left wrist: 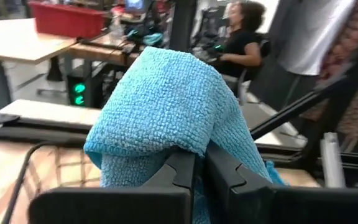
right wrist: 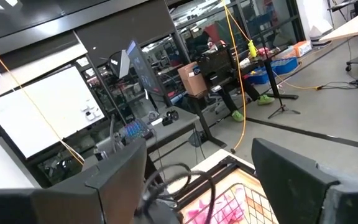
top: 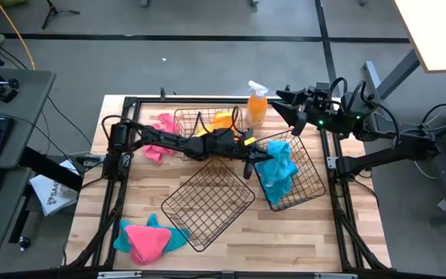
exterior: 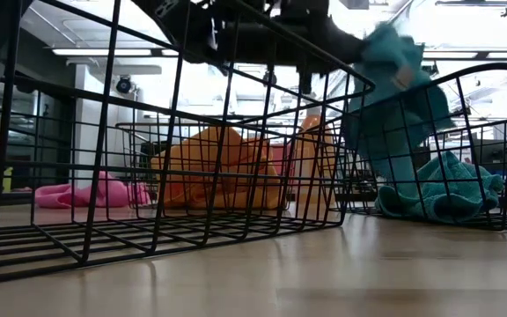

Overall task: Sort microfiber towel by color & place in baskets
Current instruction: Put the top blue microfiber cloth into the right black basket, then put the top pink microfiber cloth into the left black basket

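The left gripper (top: 252, 164), a pair of dark blocky fingers on a long jointed arm, is clenched on a teal-blue microfiber towel (left wrist: 166, 106) whose looped, nubbly pile drapes in a soft hood over the fingertips. It hangs over the near edge of the right-hand basket (top: 310, 180), a rectangular tray of thin dark bronze wire grid already holding a crumpled heap of teal cloths (exterior: 443, 189). Just beside that basket, toward the table's middle, a second wire basket (top: 207, 203) of the same make sits turned at an angle. Beyond it, a third basket (top: 196, 118) holds a rumpled yellow-orange cloth (exterior: 209, 167). An orange spray bottle with a white trigger (top: 256, 102) stands between the third basket and the right-hand one. A pink fuzzy cloth (top: 159, 139) lies on the pale wood tabletop (top: 300, 240) on the third basket's far side from the bottle. Well apart, at the table's front-left corner, a pink cloth lies on a teal one (top: 147, 239). The right gripper (top: 293, 116) waits above the right-hand basket's back corner, fingers spread apart.
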Action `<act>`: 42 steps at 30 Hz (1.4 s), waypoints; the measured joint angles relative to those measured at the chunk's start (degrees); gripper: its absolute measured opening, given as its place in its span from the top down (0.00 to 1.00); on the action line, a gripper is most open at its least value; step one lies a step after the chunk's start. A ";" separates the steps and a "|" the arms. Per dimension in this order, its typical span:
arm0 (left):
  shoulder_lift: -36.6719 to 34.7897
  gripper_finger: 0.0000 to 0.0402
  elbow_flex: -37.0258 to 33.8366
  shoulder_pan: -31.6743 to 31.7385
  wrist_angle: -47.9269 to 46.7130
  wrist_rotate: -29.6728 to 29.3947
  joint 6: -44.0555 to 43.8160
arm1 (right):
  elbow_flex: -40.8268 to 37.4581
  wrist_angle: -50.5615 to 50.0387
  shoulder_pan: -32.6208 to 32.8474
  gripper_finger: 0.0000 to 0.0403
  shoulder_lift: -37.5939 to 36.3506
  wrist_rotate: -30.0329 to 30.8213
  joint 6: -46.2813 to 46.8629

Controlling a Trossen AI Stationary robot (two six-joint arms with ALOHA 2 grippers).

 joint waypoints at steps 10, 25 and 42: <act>-0.33 0.72 1.32 0.49 -9.10 1.11 -2.68 | 0.00 -0.04 0.01 0.28 0.01 0.02 0.41; -6.08 0.44 14.82 2.99 -37.92 10.62 1.72 | 0.00 -0.09 0.02 0.28 0.02 0.06 0.32; -12.27 0.44 14.33 10.34 -53.69 20.64 4.52 | 0.02 0.29 0.02 0.28 0.02 2.25 -0.76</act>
